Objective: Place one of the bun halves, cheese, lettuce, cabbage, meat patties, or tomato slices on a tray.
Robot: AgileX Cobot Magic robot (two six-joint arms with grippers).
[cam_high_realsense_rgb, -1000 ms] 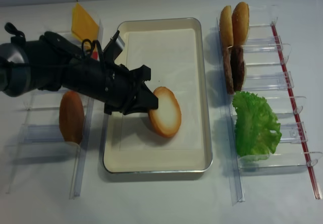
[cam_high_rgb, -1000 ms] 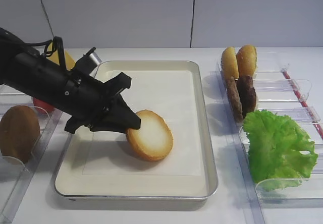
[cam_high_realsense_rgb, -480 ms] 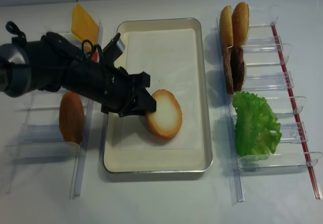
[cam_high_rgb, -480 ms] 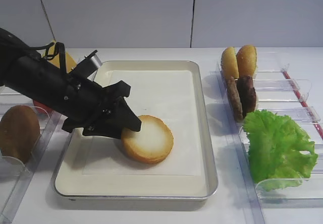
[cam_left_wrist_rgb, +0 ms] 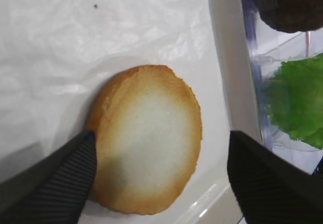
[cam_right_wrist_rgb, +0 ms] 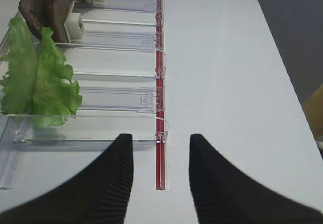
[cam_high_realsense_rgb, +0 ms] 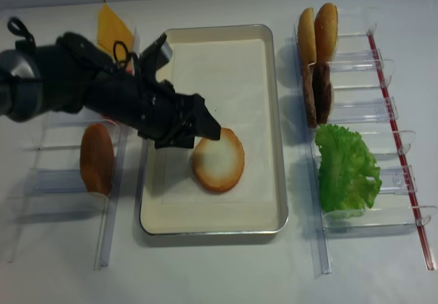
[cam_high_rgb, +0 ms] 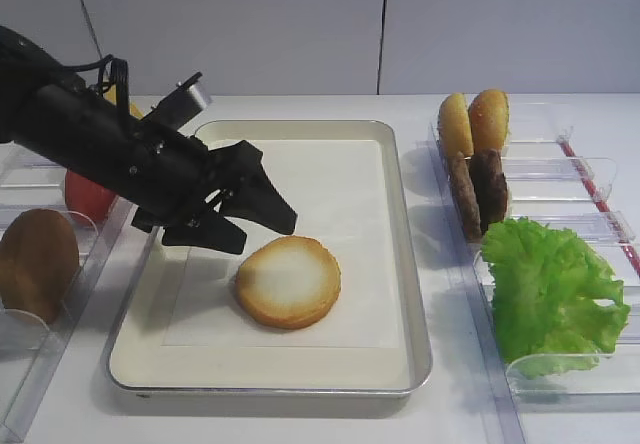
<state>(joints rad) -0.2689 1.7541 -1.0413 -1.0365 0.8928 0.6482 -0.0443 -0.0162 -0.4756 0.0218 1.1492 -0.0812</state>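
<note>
The bun half (cam_high_rgb: pixel 288 281) lies flat, pale cut face up, on the paper liner (cam_high_rgb: pixel 330 184) in the tray (cam_high_rgb: pixel 415 294), a little toward the front of its middle. The left gripper (cam_high_rgb: pixel 262 220) hangs just above and behind the bun with its fingers (cam_left_wrist_rgb: pixel 55 178) spread wide apart, one on each side of the bun in the left wrist view and not closed on it; whether the left finger touches the crust cannot be told. The left arm (cam_high_realsense_rgb: pixel 61 88) reaches in over the tray's left rim. Left of the tray stand clear plastic racks (cam_high_realsense_rgb: pixel 48 174) holding an all-brown bun (cam_high_realsense_rgb: pixel 96 158), a cheese slice (cam_high_realsense_rgb: pixel 113 30) at the back, and something red (cam_high_rgb: pixel 88 196) half hidden behind the arm. Right of the tray, another set of racks (cam_high_rgb: pixel 560 179) holds two yellow-orange buns (cam_high_rgb: pixel 473 119) at the back, two meat patties (cam_high_rgb: pixel 478 192) in front of them, and a lettuce leaf (cam_high_rgb: pixel 550 294) nearest the front. The right gripper (cam_right_wrist_rgb: pixel 160 171) hovers over the white table (cam_right_wrist_rgb: pixel 227 82) beside the lettuce rack with its fingers apart, holding nothing.
</note>
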